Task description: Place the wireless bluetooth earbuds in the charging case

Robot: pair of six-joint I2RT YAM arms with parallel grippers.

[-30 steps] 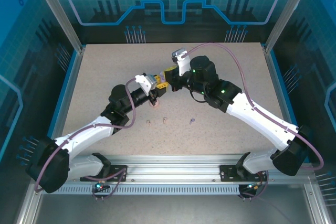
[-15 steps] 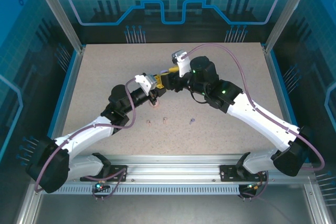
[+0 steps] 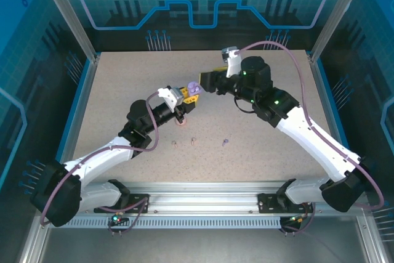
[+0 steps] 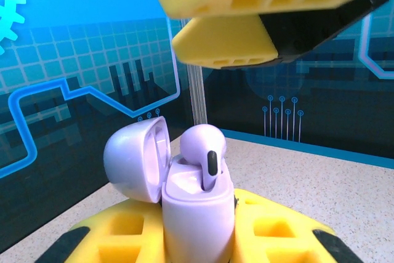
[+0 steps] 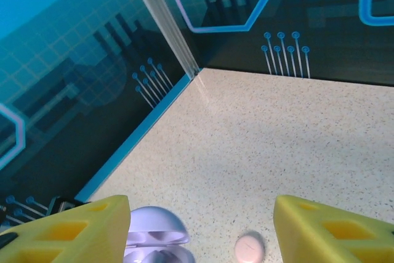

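My left gripper [image 3: 189, 94] is shut on the purple charging case [image 4: 197, 214], holding it upright above the table. The case's lid [image 4: 136, 158] is swung open to the left. One purple earbud [image 4: 205, 149] stands in the right slot with its head sticking up; the slot beside it looks empty. My right gripper [image 3: 209, 78] hangs open just right of the case, with nothing between its yellow fingers [image 5: 332, 229]. Two pale pink earbuds [image 3: 174, 145] [image 3: 193, 140] and a purple earbud [image 3: 225, 142] lie on the table nearer the bases.
A round pink case [image 3: 182, 121] lies shut on the speckled table [image 3: 271, 152] under the left wrist, also seen as the pink case [image 5: 249, 248] below my right gripper. Blue-trimmed walls [image 5: 141, 130] enclose the table at the back and sides.
My right gripper has opened and drawn back up and to the right, leaving the purple earbud standing in the case. The left arm has held still.
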